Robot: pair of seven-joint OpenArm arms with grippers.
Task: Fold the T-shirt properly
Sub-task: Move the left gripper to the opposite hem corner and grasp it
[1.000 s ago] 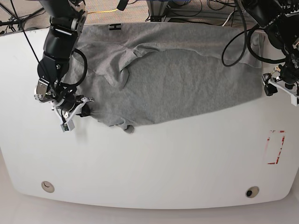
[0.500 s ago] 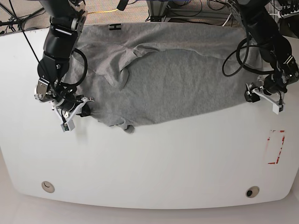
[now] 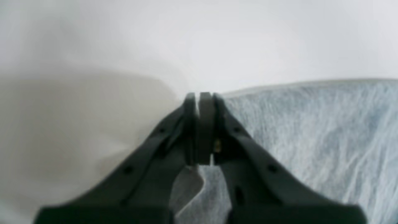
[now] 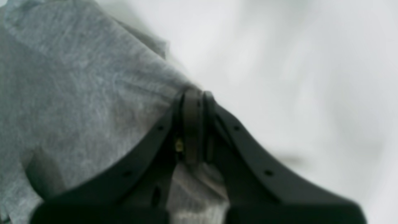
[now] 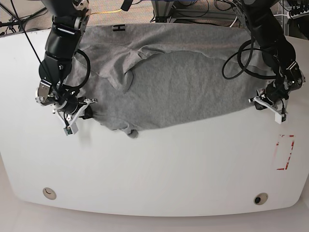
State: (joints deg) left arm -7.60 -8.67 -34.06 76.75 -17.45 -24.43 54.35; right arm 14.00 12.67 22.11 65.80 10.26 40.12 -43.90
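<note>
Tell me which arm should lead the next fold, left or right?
Probably neither alone. The right gripper is shut on the T-shirt edge; the left gripper is shut at the opposite edge, though whether it caught cloth is unclear. If one leads, the right.

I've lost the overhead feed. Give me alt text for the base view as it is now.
A grey T-shirt lies spread and wrinkled across the far half of a white table, with a black "H" at its far edge. The right gripper sits shut at the shirt's left edge and the left gripper at its right edge. A red rectangle outline marks the table near the right.
</note>
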